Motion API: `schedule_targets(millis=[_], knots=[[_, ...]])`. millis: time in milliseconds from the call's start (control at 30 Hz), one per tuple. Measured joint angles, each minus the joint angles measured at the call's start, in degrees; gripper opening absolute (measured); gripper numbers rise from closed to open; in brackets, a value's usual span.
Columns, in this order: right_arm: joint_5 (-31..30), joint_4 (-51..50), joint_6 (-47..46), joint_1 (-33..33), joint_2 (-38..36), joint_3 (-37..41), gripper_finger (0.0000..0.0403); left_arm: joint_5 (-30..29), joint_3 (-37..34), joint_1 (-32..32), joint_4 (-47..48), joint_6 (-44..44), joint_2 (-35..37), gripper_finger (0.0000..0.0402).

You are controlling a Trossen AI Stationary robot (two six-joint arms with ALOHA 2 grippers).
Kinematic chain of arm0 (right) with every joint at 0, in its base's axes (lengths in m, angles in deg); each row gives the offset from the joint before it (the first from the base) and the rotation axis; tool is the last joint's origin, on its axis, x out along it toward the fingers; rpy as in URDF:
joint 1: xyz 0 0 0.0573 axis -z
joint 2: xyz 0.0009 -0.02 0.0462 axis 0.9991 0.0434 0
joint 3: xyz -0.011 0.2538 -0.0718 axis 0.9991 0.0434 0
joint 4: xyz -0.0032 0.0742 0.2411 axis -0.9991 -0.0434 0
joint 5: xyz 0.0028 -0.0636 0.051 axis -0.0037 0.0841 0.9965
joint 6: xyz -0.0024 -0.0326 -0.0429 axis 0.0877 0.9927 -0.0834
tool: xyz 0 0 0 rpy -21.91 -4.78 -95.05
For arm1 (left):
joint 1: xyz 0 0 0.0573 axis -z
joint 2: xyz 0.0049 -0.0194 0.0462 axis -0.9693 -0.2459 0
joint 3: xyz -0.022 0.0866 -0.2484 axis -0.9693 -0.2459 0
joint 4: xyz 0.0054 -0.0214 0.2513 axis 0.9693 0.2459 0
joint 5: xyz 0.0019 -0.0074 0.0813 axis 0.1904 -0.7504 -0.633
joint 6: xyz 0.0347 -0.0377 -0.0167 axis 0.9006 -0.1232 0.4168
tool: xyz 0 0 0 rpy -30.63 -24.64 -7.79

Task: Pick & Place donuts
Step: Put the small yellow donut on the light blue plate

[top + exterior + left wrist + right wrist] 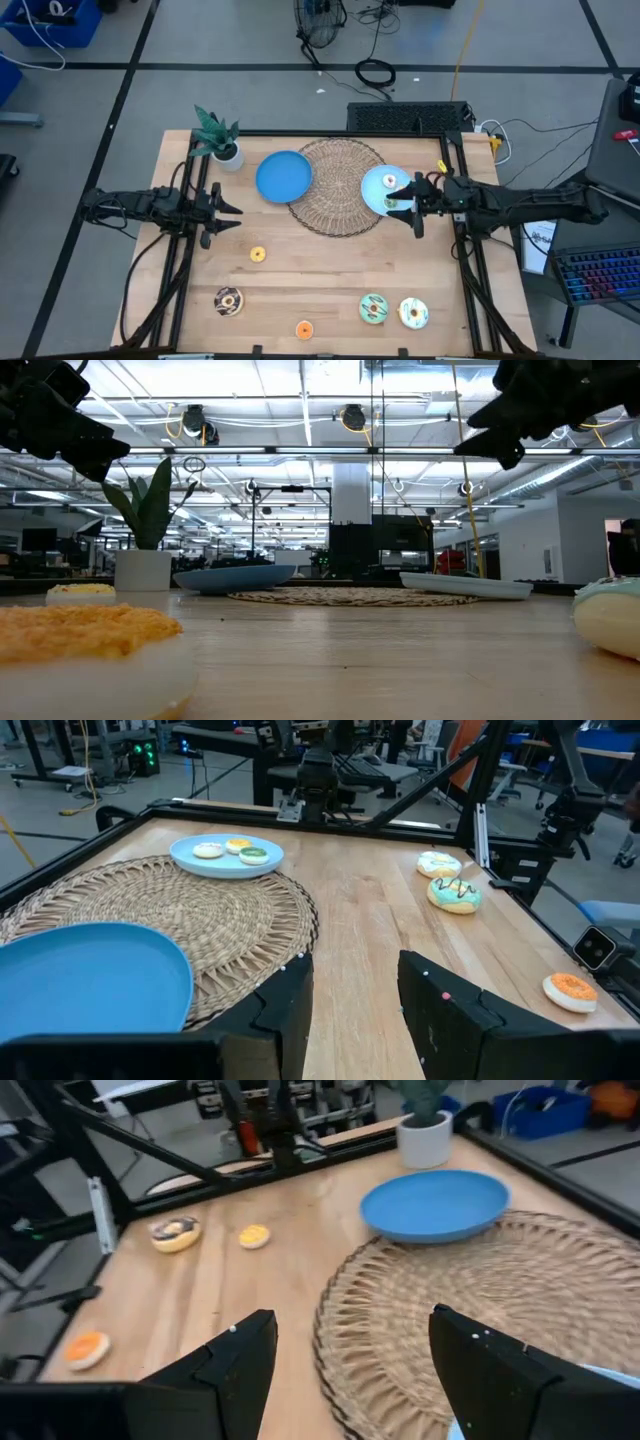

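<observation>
The right gripper point(413, 207), jaws apart (nothing held), is hovering over the light-blue round plate point(372, 190) beside the round wicker mat point(335, 185); the left gripper point(228, 213), apart too, is waiting left of the mat.

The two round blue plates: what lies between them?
The high view shows the big round wicker mat spanning the gap between the darker blue plate and the lighter blue plate; both overlap its edges.

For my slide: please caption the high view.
Both arms are above the table; three donuts on the light blue plate.
</observation>
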Motion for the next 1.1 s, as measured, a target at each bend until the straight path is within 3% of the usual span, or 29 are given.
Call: schedule_targets(millis=[300,433,500,600,667,833,1100], knots=[[-4.9,1.0,-0.3,-4.2,-7.8,8.6,0.0242,0.0,0.0,0.0,0.0,0.0,0.0,0.0150],[-5.5,6.6,-2.3,-5.3,-11.8,12.8,0.0242,0.0,0.0,0.0,0.0,0.0,0.0,0.0150],[-2.1,12.8,-6.0,-5.8,-12.7,15.9,0.0242,0.0,0.0,0.0,0.0,0.0,0.0,0.0150],[8.5,28.9,-13.9,-6.0,-12.5,22.3,0.0242,0.0,0.0,0.0,0.0,0.0,0.0,0.0150],[9.3,38.7,-17.4,-6.0,-11.4,26.1,0.0242,0.0,0.0,0.0,0.0,0.0,0.0,0.0150],[8.2,34.6,-23.3,-5.9,-10.2,26.2,0.0242,0.0,0.0,0.0,0.0,0.0,0.0,0.0150],[11.0,36.0,-12.9,-6.0,-9.1,26.3,0.0242,0.0,0.0,0.0,0.0,0.0,0.0,0.0150]])
